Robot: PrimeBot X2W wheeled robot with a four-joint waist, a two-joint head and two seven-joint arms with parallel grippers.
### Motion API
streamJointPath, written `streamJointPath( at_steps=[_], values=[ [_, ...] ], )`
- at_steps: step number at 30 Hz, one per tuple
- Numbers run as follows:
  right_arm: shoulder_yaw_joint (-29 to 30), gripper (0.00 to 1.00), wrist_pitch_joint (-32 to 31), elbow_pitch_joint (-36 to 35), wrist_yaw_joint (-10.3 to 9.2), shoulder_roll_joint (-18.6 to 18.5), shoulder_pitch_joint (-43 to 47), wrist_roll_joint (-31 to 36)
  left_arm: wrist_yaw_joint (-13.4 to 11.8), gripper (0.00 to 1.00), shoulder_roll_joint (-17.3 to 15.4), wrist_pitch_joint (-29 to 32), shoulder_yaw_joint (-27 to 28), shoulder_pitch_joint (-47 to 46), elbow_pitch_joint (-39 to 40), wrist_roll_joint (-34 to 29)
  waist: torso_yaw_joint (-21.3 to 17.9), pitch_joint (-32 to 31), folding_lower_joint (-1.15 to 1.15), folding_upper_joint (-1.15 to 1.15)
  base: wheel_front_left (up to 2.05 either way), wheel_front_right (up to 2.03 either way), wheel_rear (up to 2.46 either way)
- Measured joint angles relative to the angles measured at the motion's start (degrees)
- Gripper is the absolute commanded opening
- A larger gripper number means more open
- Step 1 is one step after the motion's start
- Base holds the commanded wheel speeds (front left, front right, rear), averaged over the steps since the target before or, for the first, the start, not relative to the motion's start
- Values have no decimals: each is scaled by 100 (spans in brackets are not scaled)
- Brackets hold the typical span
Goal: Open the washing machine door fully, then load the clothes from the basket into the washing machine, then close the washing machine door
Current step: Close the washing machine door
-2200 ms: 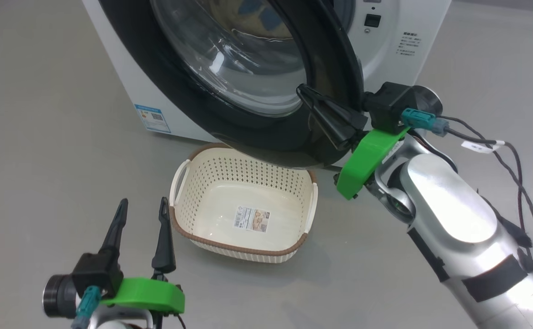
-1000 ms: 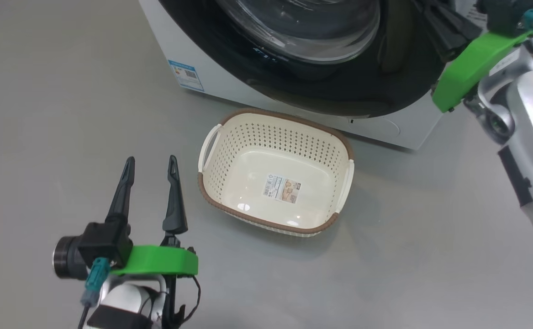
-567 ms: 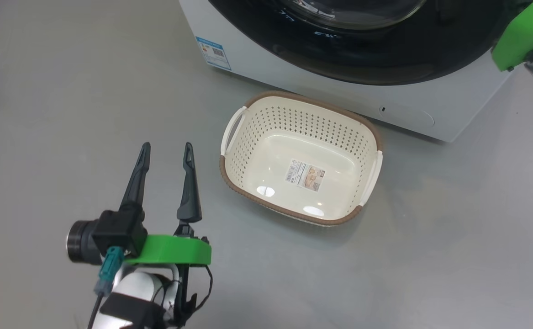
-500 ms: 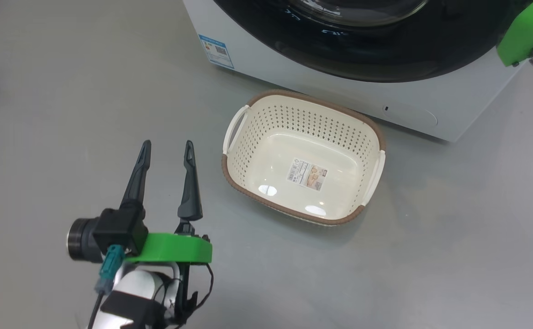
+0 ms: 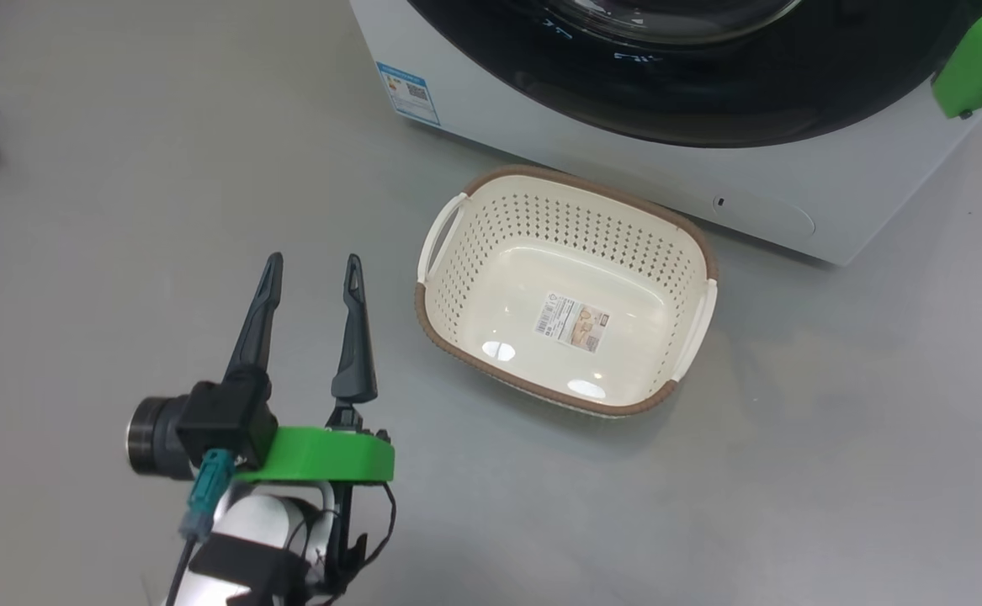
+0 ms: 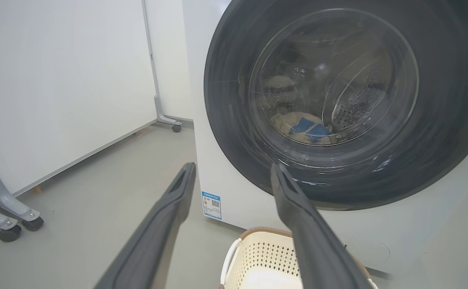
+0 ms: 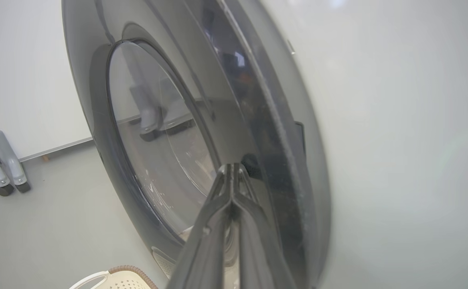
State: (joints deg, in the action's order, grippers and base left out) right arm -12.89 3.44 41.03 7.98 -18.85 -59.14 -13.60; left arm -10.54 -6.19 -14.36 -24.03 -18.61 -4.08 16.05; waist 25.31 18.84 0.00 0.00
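— Your right gripper (image 7: 232, 168) has its two fingers pressed together with nothing between them. The tips sit at the washing machine door (image 7: 157, 120), on or just off its glossy face, between the glass and the rim on your right.
— Agreed. Your left gripper (image 5: 314, 259) hangs with its fingers spread and empty over the floor (image 5: 793, 421), just left of the basket (image 5: 575, 231). So your right arm is the one at the door, and the left is well apart from it.
— The basket stands empty on the floor, its long side running along the front foot of the washing machine (image 5: 541, 130), just beside it. The clothes (image 6: 304, 128) lie at the bottom of the drum, seen through the glass.
— Then what is left for you, I judge, is the closing. The door lies straight ahead of your right fingertips, and its face looks nearly parallel to the machine's front.
— From the right wrist view I cannot tell whether there is a gap at the rim or whether the latch has caught.
— The door is round, so there is no long axis to mind. It faces out toward you, so your push should go square into the machine, near the right rim, which I take for the free side.
— Watch that the closed tips do not skid off the glossy curve.
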Motion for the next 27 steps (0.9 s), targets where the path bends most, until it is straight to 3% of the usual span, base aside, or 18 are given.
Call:
streamJointPath(
  at_steps=[7,16,17,18,19,20,21,27],
  values=[
    [-302,0,163,-271,-27,66,73,-44,45,100,4,0,67,5,-59,-130,-122,-66,0,0,0,0,0],
    [-469,0,482,-1116,-27,193,1037,-163,102,100,-5,0,98,8,-160,-145,-468,-191,0,0,0,0,0],
    [-436,7,533,-1233,-27,230,1133,-162,137,100,-9,0,97,8,-176,-146,-516,-215,0,0,0,0,0],
    [-394,42,578,-1346,-27,275,1228,-159,145,100,-14,0,93,8,-196,-146,-566,-240,0,0,0,0,0],
    [-359,71,614,-1471,-27,315,1330,-147,154,100,-20,0,91,8,-215,-144,-620,-265,0,0,0,0,0],
    [-337,93,623,-1581,-27,354,1432,-145,179,100,-34,0,87,8,-238,-146,-673,-289,0,0,0,0,0],
    [-308,100,623,-1666,-27,396,1536,-145,192,100,-47,0,86,8,-268,-151,-727,-311,0,0,0,0,0],
    [1,100,649,-2023,-27,733,2225,-80,187,100,-63,2,93,8,-369,-140,-1049,-456,0,0,0,0,0]
  ],
)
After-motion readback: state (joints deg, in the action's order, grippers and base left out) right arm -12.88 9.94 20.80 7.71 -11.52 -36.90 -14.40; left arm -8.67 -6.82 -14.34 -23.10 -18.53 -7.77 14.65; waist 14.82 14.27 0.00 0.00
